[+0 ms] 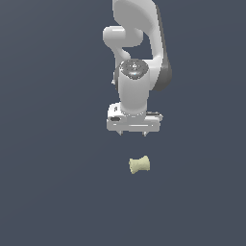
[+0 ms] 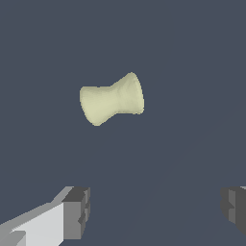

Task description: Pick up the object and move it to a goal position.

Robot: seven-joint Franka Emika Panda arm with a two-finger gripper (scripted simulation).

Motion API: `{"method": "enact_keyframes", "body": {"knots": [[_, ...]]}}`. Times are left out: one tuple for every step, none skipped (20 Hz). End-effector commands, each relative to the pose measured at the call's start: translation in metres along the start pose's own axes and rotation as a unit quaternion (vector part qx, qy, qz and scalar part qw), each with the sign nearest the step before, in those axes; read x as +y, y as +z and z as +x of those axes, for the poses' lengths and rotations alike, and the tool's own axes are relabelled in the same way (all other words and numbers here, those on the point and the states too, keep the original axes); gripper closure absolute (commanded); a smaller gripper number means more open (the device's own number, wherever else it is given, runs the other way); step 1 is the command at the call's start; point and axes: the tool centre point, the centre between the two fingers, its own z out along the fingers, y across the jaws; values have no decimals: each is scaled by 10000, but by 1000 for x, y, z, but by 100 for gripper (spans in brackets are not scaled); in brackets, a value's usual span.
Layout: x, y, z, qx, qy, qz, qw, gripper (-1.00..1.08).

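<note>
Nothing is picked up yet: the object [image 1: 139,165] lies on the floor, apart from the gripper [image 1: 133,134], which hangs spread wide, probably still above it; grasp and carry remain.

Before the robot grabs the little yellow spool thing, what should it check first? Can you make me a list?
1. Is the gripper open? Ok: the wrist view shows its fingers set wide apart.
2. Is the gripper empty? Ok: nothing sits between the fingers.
3. Is the spool free to grab? Ok: it lies alone on the dark floor, touching nothing else.
4. Is the spool between the fingers? Not ok: in both views it lies away from the fingertips, not between them.
5. Is the gap wider than the spool? Ok, judging by the wrist view.
6. Where is the goal? Cannot tell: no marker shows in either view.
</note>
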Motion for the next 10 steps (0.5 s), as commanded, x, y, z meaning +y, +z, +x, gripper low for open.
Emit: {"method": "enact_keyframes", "body": {"knots": [[-1, 2, 3, -6, 182, 0, 9998, -92], [-1, 2, 4, -8, 270, 0, 9996, -92], [-1, 3, 5, -11, 364, 0, 9993, -92], [-2, 4, 7, -14, 464, 0, 9989, -92], [-2, 5, 8, -16, 571, -1, 9984, -92], [-3, 6, 10, -19, 684, -2, 9977, -92], [-3, 7, 12, -22, 804, -3, 9968, -92], [-4, 8, 14, -25, 930, -4, 9957, -92], [-4, 10, 16, -28, 1061, -6, 9943, -92], [-5, 11, 17, -31, 1193, -8, 9929, -92]]}}
